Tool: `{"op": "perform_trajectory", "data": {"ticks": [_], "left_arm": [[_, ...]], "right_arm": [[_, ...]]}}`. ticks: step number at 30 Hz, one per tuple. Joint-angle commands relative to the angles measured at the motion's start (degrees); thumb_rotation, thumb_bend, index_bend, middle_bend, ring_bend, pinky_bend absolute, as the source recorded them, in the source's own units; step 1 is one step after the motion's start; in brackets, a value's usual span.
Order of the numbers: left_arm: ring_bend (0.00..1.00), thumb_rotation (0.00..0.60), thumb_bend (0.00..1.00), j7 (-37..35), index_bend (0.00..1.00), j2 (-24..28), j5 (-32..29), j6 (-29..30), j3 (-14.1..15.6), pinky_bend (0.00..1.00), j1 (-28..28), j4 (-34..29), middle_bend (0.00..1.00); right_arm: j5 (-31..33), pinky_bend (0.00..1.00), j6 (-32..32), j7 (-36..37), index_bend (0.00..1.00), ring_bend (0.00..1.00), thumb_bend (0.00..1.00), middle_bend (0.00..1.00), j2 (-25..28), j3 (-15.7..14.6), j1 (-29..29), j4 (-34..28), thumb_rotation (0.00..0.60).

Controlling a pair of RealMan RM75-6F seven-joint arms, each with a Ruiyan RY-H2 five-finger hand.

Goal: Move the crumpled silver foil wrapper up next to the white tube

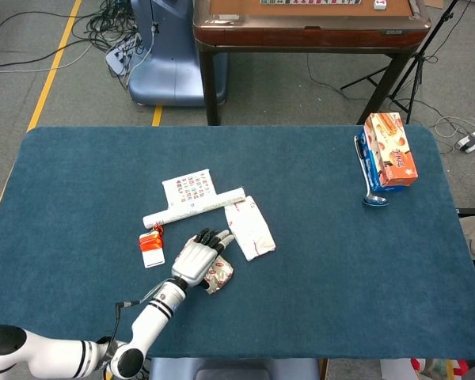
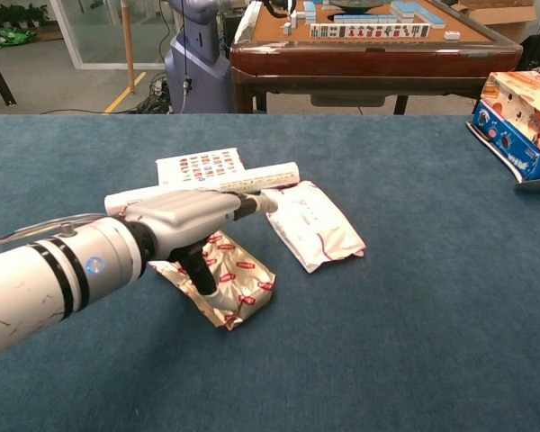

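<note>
Left robot hand point(image 2: 194, 219) lay over crumpled foil wrapper point(image 2: 237, 286), thumb pressed on it, frame centre; white pouch point(image 2: 311, 222) & smooth white tube point(image 2: 218, 185) just above.

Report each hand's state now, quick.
Left hand: resting on the crumpled silver foil wrapper, thumb against it; a real grip cannot be told.
Right hand: not in view.

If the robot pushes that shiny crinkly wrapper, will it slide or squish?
The foil wrapper looks crumpled and thin, so it probably squishes and feels light. Lying on the fuzzy blue table cloth, it may drag rather than glide under the left hand.
</note>
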Motion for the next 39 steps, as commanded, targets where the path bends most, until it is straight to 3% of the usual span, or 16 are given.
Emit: {"op": "perform_trajectory", "data": {"ticks": [1,14,25,39], "left_arm": [[0.0,0.6,0.0,0.2,0.0,-0.3,0.3,0.5,-0.1,0.0,-0.1,0.9,0.0],[0.0,0.6,0.0,1.2,0.0,-1.1,-0.5,1.5,-0.7,0.0,-0.4,6.1,0.0],[0.0,0.6,0.0,2.2,0.0,0.3,-0.1,3.3,-0.8,0.0,0.2,6.1,0.0],[0.0,0.6,0.0,6.7,0.0,12.4,2.3,10.5,4.0,0.0,5.2,-11.7,0.0]], "right_arm": [[0.0,0.54,0.0,0.0,0.43,0.32,0.2,0.33,0.0,0.0,0.0,0.0,0.6],[0.1,0.54,-0.3,-0.1,0.44,0.32,0.2,0.33,0.0,0.1,0.1,0.0,0.6],[0.0,0.54,-0.5,-0.4,0.43,0.32,0.2,0.33,-0.1,0.0,0.2,-0.1,0.6],[-0.5,0.54,-1.7,-2.7,0.44,0.32,0.2,0.33,-0.6,-0.4,0.9,-0.4,0.6]]}}
